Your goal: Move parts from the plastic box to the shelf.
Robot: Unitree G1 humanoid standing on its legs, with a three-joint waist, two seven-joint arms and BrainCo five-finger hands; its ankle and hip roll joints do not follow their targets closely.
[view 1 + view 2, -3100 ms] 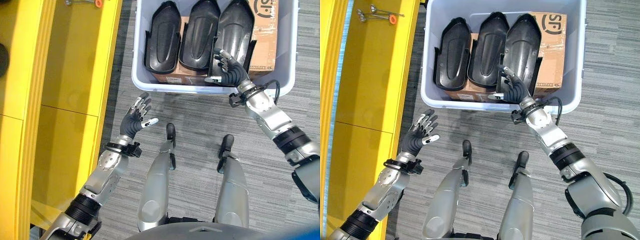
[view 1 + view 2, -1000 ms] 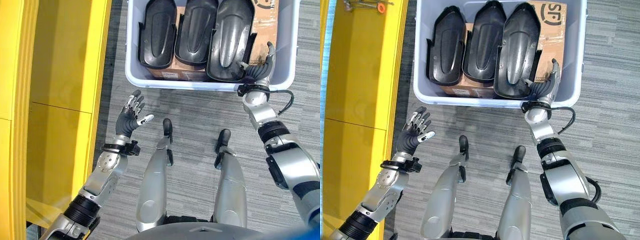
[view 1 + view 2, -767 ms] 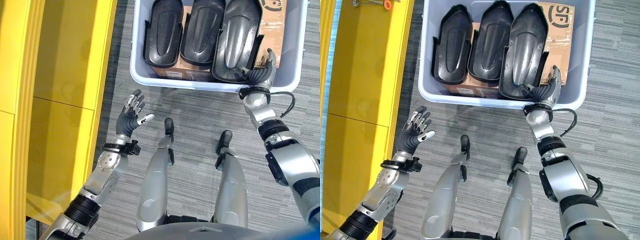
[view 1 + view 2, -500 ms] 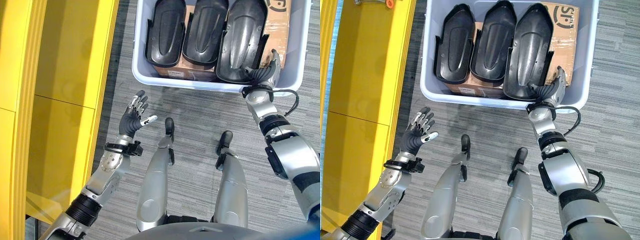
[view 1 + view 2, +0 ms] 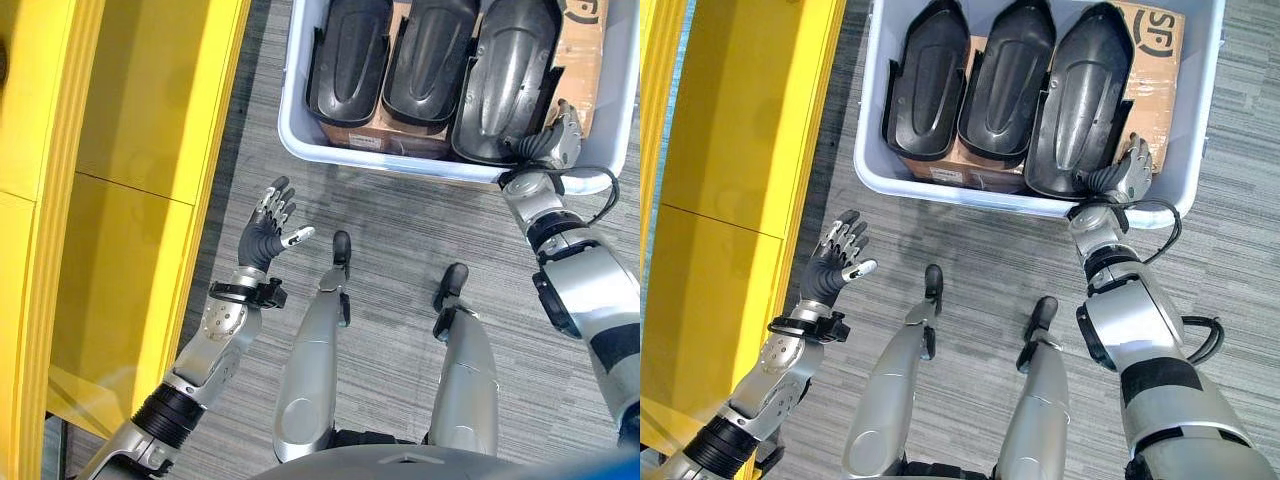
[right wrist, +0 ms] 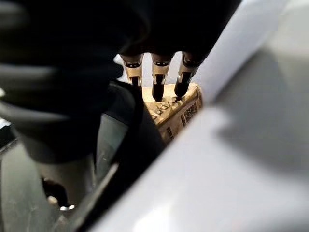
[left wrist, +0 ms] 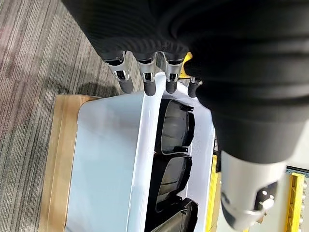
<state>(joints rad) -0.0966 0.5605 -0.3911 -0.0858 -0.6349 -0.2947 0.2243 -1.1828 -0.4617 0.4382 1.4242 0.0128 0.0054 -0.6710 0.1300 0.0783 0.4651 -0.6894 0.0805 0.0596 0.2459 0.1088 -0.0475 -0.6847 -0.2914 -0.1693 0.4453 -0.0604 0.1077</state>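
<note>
- I see the plastic box (image 5: 1040,205) raised on cardboard above the grey carpet floor (image 5: 970,250). Three black moulded parts (image 5: 1006,75) stand in a row in it, leaning on a cardboard carton (image 5: 1152,70) that fills the box's right side.
- The right hand (image 5: 1127,172) is inside the box at its near right corner, just beside the rightmost part (image 5: 1078,100). Its fingers (image 6: 157,79) are straight and apart in the right wrist view and reach toward the carton; I cannot tell whether they touch the part.
- That wrist view also shows the box's near wall very close under the hand, which the head views do not make clear.
- The left hand (image 5: 833,268) hangs over the floor, palm down, fingers spread and holding nothing, well apart from the box.
- The left wrist view looks past the straight fingers (image 7: 147,77) along the box's near wall (image 7: 120,159); the parts' ends show inside.
- The yellow shelf (image 5: 730,150) runs along the robot's left. A strip of bare carpet lies between its edge and the box's left wall.
</note>
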